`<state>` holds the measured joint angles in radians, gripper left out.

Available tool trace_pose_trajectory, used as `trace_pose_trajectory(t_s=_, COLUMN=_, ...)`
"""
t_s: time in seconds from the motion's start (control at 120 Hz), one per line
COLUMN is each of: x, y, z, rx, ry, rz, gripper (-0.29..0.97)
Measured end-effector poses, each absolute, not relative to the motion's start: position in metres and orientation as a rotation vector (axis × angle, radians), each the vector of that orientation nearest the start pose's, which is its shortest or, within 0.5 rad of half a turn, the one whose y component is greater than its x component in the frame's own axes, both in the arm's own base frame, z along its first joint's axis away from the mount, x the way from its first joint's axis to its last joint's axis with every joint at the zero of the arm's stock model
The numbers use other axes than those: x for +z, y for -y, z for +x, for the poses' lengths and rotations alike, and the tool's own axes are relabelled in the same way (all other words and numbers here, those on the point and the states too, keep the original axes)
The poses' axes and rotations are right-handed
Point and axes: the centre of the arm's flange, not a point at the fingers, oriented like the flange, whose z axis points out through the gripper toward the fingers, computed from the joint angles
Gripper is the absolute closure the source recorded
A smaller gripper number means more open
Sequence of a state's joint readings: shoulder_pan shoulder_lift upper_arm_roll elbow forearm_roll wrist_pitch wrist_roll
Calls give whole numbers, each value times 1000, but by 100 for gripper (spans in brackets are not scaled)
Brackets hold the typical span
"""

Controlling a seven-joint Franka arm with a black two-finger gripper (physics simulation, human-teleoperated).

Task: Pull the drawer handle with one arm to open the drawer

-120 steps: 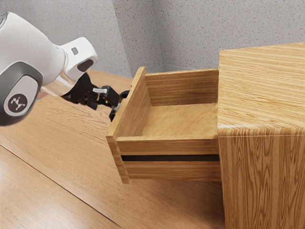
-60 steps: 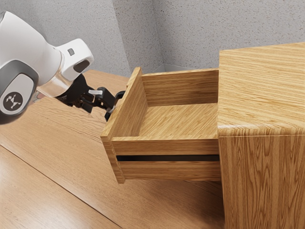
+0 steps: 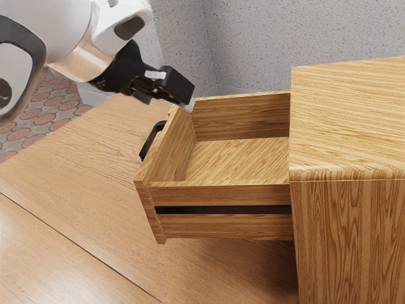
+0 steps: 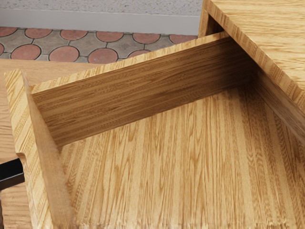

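Wooden drawer [image 3: 234, 158] standing well out of its cabinet [image 3: 348, 126] on a wood surface [image 3: 76, 190]. Black handle [image 3: 150, 138] on the drawer front, nothing touching it. Black tool [image 3: 180, 90] hovering just above the front's far top corner, apart from the handle.
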<state>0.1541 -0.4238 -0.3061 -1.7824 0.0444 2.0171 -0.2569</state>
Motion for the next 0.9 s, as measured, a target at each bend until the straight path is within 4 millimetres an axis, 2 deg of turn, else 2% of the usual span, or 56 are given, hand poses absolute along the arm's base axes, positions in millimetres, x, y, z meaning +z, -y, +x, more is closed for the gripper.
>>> trace_pose_trajectory(t_s=0.058, x=752, y=128, z=458, rx=-895, ry=101, rz=-3003, gripper=7)
trace_pose_trajectory(t_s=0.117, x=720, y=146, z=484, rx=-765, ry=81, rz=-3067, gripper=6)
trace_pose_trajectory(t_s=0.2, x=705, y=152, z=504, rx=-686, ry=100, rz=-3115, gripper=5)
trace_pose_trajectory(t_s=0.392, x=698, y=154, z=508, rx=-627, ry=168, rz=-3140, gripper=3)
trace_pose_trajectory(t_s=0.9, x=696, y=154, z=507, rx=-598, ry=276, rz=-3148, gripper=3)
